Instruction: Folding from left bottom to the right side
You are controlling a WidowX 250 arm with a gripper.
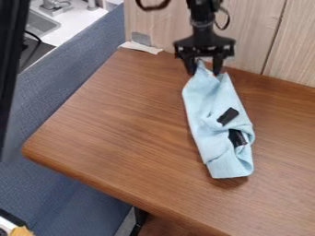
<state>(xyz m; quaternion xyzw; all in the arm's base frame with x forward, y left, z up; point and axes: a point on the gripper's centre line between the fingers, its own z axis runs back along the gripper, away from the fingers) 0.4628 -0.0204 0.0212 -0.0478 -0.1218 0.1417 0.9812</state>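
Black and upright, a tall object [8, 60] is seen at the left edge. Right of centre, a light-blue cloth [207, 108] is laid on a brown wooden table [117, 129], topped by a black two-finger gripper [205, 73], jaws parted.

Soft, fairly bright light spreads over the brown wood-grain tabletop [117, 133], without hard glare. Faint, blurry-edged shadows hug the light-blue fabric cloth [206, 103], darkest just below its lower end. The white smooth counter [77, 20] looks brightest; the space under the tabletop is dim.
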